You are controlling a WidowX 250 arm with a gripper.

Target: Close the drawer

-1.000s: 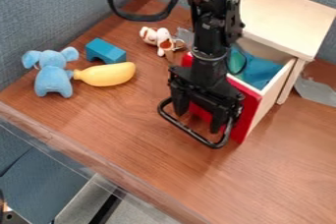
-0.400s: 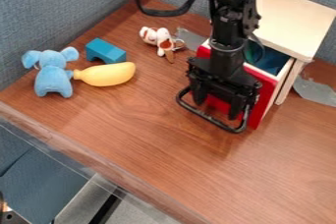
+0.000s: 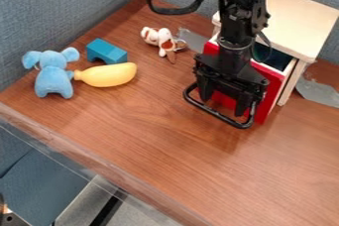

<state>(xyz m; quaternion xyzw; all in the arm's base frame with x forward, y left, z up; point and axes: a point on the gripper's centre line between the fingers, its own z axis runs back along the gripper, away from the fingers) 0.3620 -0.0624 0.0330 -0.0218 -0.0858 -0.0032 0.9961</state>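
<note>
"At the cabinet's [image 3: 301, 19] front, what's the drawer [image 3: 270, 102] doing?"

"Partly out, approx. a small gap. Red face stands fwd of the body, dark inside showing btwn face & cabinet top."

"& the gripper [image 3: 223, 105]?"

"Right in front of the red face, hanging down from the arm [image 3: 235, 19]. Fingers open, spread apart w/ red visible btwn them. Nothing gripped. Can't tell if it's touching the face."

"What's that black bar [image 3: 215, 114]?"

"Curved, runs across by the fingertips, on the side away from the drawer. Cable [image 3: 175, 11] loops off the arm up top."

"Rest of the table [image 3: 145, 155]?"

"View's left: blue plush [image 3: 53, 79], yellow toy [image 3: 109, 75] just beside it, narrow end toward the plush. Blue block [image 3: 106, 51] behind the yellow one, v. close. Brown-&-white plush [image 3: 161, 39] farther back, btwn block & cabinet."

"Grey bits?"

"Yep, one grey sheet [image 3: 192, 40] near that plush, another [image 3: 319, 92] on the cabinet's far side from the toys. Blue-grey panel [image 3: 66, 17] along the table's edge behind the toys."
</note>
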